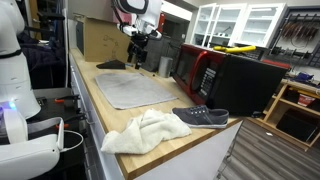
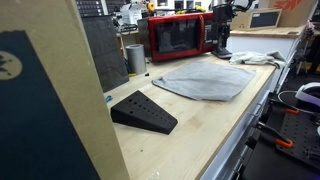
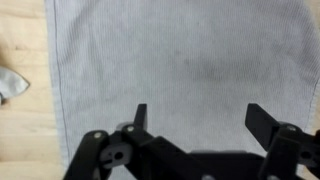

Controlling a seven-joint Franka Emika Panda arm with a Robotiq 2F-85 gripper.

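My gripper (image 3: pixel 203 120) is open and empty, its two black fingers spread wide over a grey ribbed cloth (image 3: pixel 180 60). The cloth lies flat on the wooden counter and fills most of the wrist view. In both exterior views the gripper (image 1: pixel 138 48) (image 2: pixel 222 48) hangs above the cloth (image 1: pixel 135 88) (image 2: pixel 205 80), near its edge by the red microwave, without touching it. A corner of a white towel (image 3: pixel 10 85) shows at the left of the wrist view.
A red microwave (image 1: pixel 195 68) (image 2: pixel 178 37) stands at the back of the counter. A crumpled white towel (image 1: pixel 145 130) (image 2: pixel 262 58) and a dark shoe (image 1: pixel 200 116) lie at one end. A black wedge (image 2: pixel 143 112) and a metal cup (image 2: pixel 135 58) are at the other.
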